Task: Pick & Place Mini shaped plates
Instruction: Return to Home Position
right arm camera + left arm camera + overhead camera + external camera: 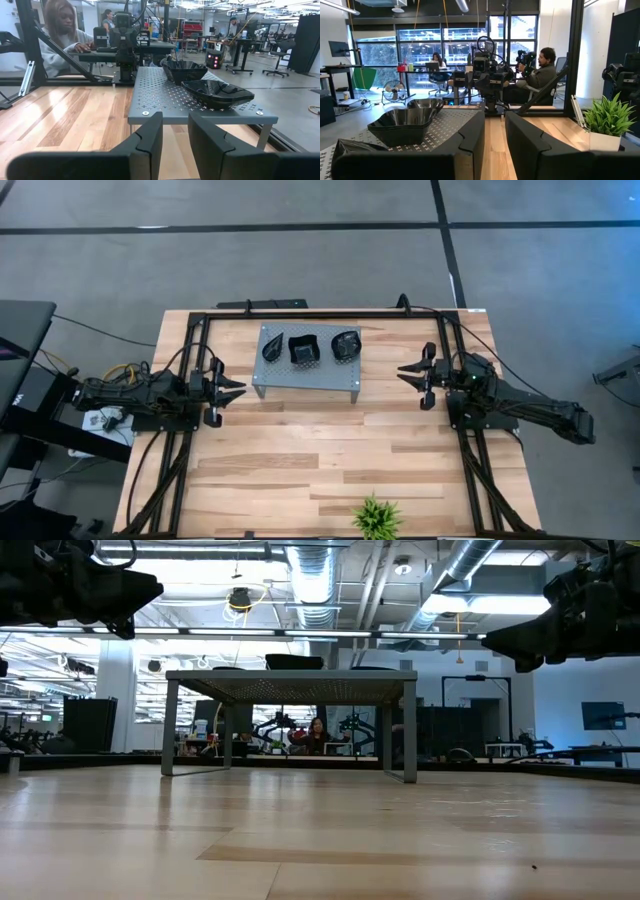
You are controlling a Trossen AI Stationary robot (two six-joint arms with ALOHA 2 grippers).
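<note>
- The black mini shaped plates (217,93) sit in three stacks in a row on top of the grey perforated metal stand (300,377). The stand is on the wooden table (300,450), toward its far edge and between the two arms.
- The left stack (273,348) is pointed and leaf-like, the middle stack (303,351) is squarish, and the right stack (346,345) is rounded. They lie just beside one another; I cannot tell whether they touch.
- The left gripper (238,389) hangs above the table close beside the stand's left end, pointing right. Its jaws stand a narrow gap apart and hold nothing. The left wrist view shows its two dark fingers (470,145) with bare tabletop between them.
- The right gripper (403,373) hangs to the right of the stand, a clear gap from it, pointing left. Its jaws are also narrowly parted and empty, and its fingers (147,140) face the stand's right end.
- In the low view both arms sit high in the upper corners, well above the tabletop.
- A small green plant (377,518) stands at the table's near edge, right of centre, well apart from the stand.
- Beyond the table, one seated person (62,32) shows past the left arm, and another seated person (542,70) shows past the right arm.
</note>
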